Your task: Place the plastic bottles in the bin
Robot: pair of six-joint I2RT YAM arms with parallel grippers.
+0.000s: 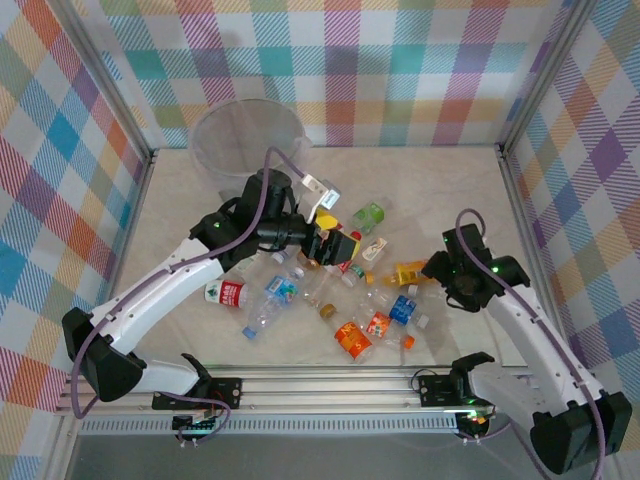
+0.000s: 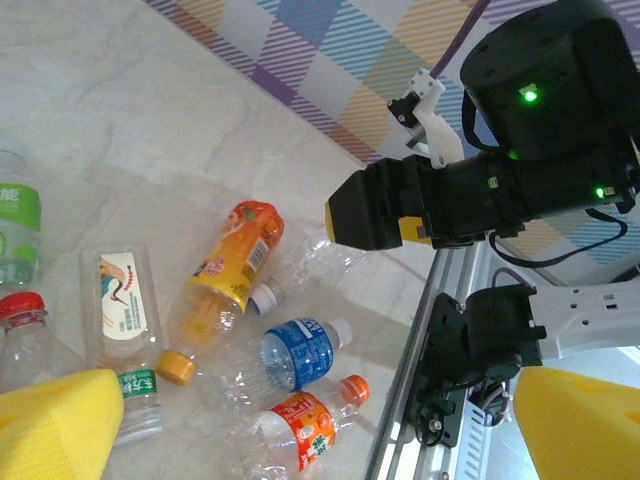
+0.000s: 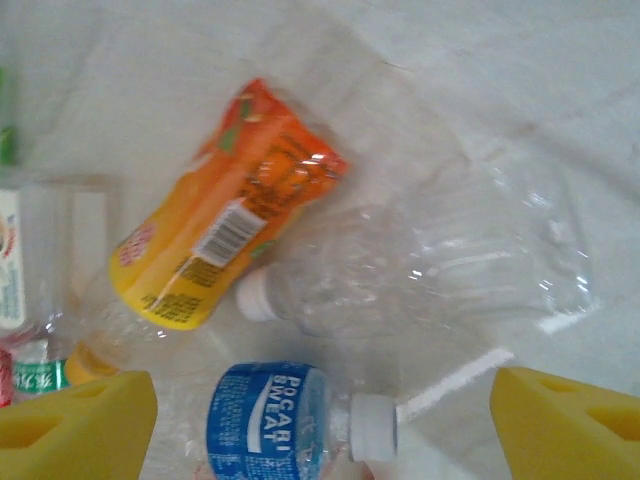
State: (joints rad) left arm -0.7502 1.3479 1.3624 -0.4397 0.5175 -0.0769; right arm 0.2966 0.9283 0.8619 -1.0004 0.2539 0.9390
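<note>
— What lies at the right gripper (image 3: pixel 320 435)?
— Its pads stand wide apart, holding nothing. A blue-labelled bottle (image 3: pixel 265 420) lies between them, cap toward the right pad; an orange-labelled bottle (image 3: pixel 220 250) and a crushed clear bottle (image 3: pixel 430 270) lie just beyond
— How will it handle?
— Empty, I'd judge: light, thin-walled, slick. Grip across the labelled body, not the cap
— The left gripper (image 2: pixel 320 430)?
— Spread wide, empty, above more bottles; the bin (image 1: pixel 215 150) stands beyond it, leftward

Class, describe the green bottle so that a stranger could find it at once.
Start at the round grey bin, far left. Right of it, at the far edge of the bottle pile, lies the green bottle; it alone is mostly lime green.
</note>
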